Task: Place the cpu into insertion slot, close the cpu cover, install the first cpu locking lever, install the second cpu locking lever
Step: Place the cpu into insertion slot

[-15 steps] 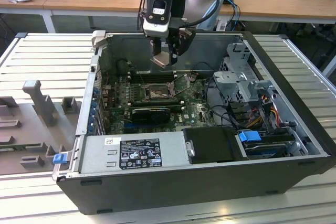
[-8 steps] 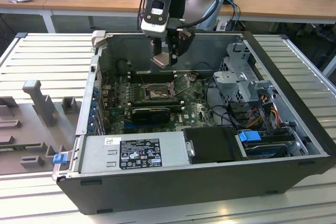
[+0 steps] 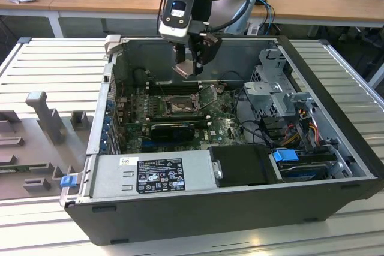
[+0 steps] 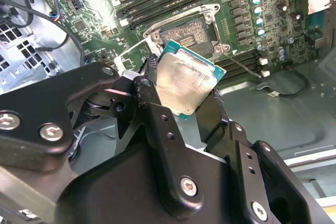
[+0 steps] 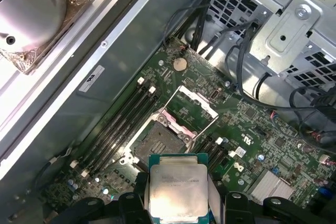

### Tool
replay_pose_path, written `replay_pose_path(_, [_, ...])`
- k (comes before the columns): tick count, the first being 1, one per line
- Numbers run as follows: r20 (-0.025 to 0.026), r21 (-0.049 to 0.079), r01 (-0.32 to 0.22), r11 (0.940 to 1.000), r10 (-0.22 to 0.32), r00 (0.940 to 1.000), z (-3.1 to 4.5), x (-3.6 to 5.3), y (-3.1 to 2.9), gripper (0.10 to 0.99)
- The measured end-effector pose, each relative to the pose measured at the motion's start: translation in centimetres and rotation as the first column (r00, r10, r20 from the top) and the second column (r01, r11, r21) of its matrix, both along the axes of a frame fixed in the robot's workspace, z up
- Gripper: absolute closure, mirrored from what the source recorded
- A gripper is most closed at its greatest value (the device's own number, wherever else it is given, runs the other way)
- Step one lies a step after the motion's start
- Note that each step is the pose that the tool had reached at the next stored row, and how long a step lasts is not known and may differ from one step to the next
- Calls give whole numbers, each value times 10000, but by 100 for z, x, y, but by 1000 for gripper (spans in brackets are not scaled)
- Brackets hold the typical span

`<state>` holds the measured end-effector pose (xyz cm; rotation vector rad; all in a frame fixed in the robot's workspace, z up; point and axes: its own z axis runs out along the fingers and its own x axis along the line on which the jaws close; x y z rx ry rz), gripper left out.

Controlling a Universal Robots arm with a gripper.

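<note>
1 of 4 steps: placing | gripper (image 3: 186, 68) clenched on cpu (image 5: 177, 187) above bare insertion slot (image 5: 160, 141) | seating likely needs square, level alignment

cpu (image 5: 177, 187): square, dull silver lid, green edge, clamped between gripper (image 3: 188, 67) fingers. insertion slot (image 5: 160, 140): below gripper, well apart, pin field exposed. cpu cover (image 5: 191, 107): swung open, tilted up just beyond slot.

cpu (image 5: 177, 184) (in gripper (image 5: 177, 198)), above insertion slot (image 5: 159, 141)
</note>
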<state>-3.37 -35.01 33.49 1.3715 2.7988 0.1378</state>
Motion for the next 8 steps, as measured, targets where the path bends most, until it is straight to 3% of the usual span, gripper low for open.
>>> replay_pose_path(8, [0, 0, 681, 9977, -681, 9977, -7, 0, 0, 553])
